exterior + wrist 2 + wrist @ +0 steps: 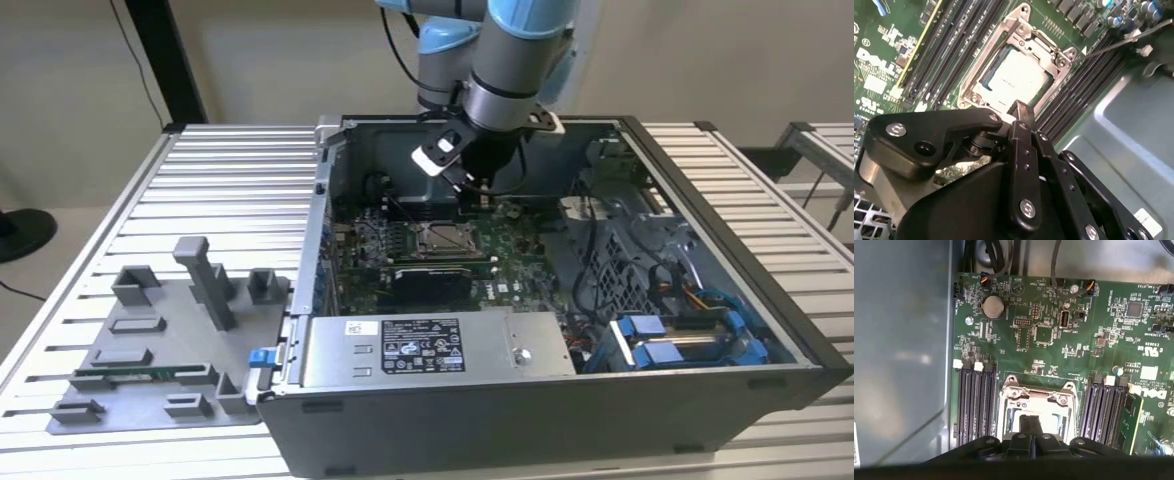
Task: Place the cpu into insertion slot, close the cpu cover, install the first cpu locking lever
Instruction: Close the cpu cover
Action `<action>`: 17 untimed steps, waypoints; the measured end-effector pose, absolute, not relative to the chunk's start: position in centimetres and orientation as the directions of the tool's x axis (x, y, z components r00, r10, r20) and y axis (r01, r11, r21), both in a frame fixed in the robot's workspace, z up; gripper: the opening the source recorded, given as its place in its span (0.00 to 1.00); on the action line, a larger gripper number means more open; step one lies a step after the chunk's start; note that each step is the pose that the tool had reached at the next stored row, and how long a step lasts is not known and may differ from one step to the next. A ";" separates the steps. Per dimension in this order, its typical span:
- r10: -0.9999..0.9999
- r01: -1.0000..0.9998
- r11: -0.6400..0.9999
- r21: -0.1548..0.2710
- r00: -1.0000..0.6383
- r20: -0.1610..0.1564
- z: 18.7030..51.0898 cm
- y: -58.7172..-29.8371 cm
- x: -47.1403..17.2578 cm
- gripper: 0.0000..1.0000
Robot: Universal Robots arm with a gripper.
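Just below the hand point(1021, 107), closed on nothing, lies the cpu point(1016, 80), seated in the slot point(985, 82) with the cover point(1046, 47) flat around it.

An open computer case point(534, 420) stands on the slatted bench point(227, 190). A grey holder tray point(147, 388) lies just beside it, at the exterior view's left.

Memory slots point(976, 405) flank the insertion slot point(1036, 399); case wall point(904, 365) stands near
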State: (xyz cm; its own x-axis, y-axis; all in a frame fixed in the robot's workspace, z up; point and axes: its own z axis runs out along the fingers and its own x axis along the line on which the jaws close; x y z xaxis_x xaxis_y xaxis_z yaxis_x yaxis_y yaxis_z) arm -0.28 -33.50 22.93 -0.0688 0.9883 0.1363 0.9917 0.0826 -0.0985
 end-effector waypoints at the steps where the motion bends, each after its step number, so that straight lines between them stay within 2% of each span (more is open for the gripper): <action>1: 0.988 0.992 0.082 -0.098 -0.068 0.136 23.0 -33.5 -0.4 0.00; 7: 0.988 0.992 0.082 -0.097 -0.068 0.137 23.4 -33.5 -1.2 0.00; 17: 0.988 0.995 0.082 -0.061 -0.073 0.134 23.4 -33.3 -4.5 0.00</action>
State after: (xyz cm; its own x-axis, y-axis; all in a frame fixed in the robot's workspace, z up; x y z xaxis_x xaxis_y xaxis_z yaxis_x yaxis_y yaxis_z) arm -4.46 -33.27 23.40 -0.0730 0.9883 0.1338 0.9948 0.0817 -0.0612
